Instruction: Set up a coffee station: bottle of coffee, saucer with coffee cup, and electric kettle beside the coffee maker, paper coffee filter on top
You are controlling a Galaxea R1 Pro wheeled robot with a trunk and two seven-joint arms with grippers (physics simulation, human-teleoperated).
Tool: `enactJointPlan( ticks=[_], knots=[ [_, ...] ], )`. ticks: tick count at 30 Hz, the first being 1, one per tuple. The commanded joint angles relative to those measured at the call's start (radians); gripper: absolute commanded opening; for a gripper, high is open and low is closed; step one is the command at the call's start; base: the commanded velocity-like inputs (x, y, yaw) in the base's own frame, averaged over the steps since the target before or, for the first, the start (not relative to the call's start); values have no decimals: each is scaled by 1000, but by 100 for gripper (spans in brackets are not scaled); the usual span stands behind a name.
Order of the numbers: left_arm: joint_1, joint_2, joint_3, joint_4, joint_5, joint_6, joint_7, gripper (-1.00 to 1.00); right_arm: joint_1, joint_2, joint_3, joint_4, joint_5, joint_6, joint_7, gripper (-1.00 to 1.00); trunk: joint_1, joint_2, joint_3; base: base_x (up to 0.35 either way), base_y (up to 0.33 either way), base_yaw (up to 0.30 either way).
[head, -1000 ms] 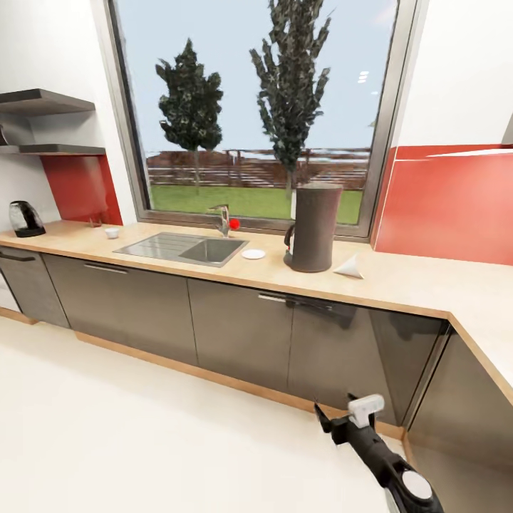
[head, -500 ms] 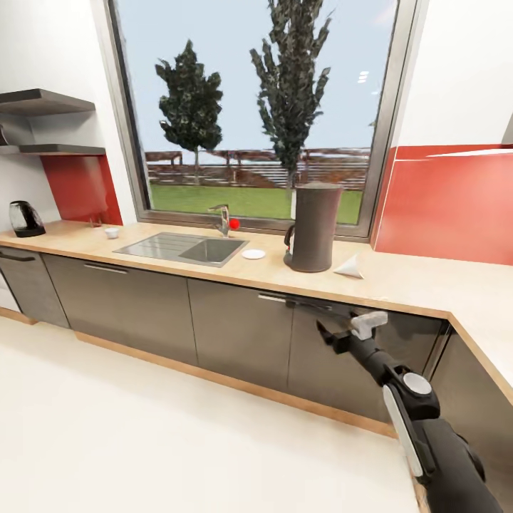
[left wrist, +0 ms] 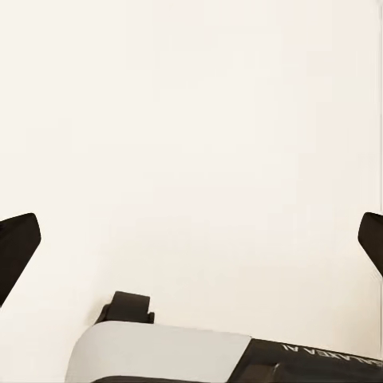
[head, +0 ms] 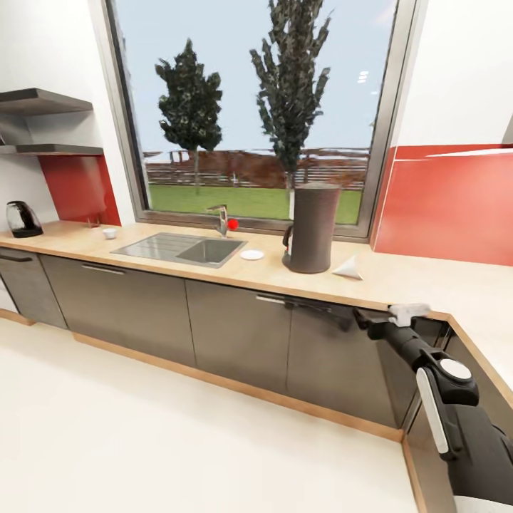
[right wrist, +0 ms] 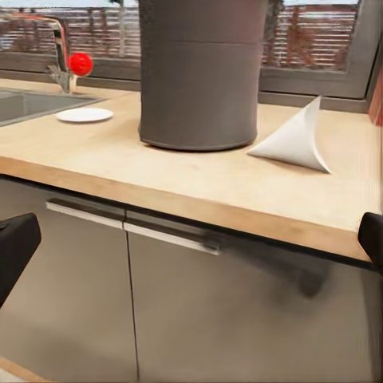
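Already level with the countertop (head: 178,265) edge, the right gripper (head: 370,322) is spread wide and empty. Ahead of it lies the filter (right wrist: 294,140), just beside the coffee maker (right wrist: 201,72). Pinching thin paper could crumple or skid it away.

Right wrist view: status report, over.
Right end effector open, empty, facing counter edge. White cone paper filter lies beside dark grey column coffee maker. Nothing in the way.

The kitchen countertop (head: 399,281) looks like matt pale wood, its cabinet fronts (head: 235,335) glossy dark grey.
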Motion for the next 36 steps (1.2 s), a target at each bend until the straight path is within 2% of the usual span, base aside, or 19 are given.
enactJointPlan(
  ticks=[1,13,27,36],
  knots=[
    [0,-1,1,-1,6,-1,0,100,-1,0,-2,-1,1,6,6,100,0,0,-1,182,-150,0],
    [0,-1,2,-2,6,-1,0,100,-1,0,-4,-1,1,8,6,100,0,0,-1,83,-62,0],
    [0,-1,2,-2,6,-1,0,100,-1,0,-5,-1,1,7,6,100,0,0,-1,263,-161,0],
    [0,-1,3,-1,6,-1,0,100,-1,-1,-5,-1,1,8,6,100,0,0,-1,182,-30,0]
  ],
)
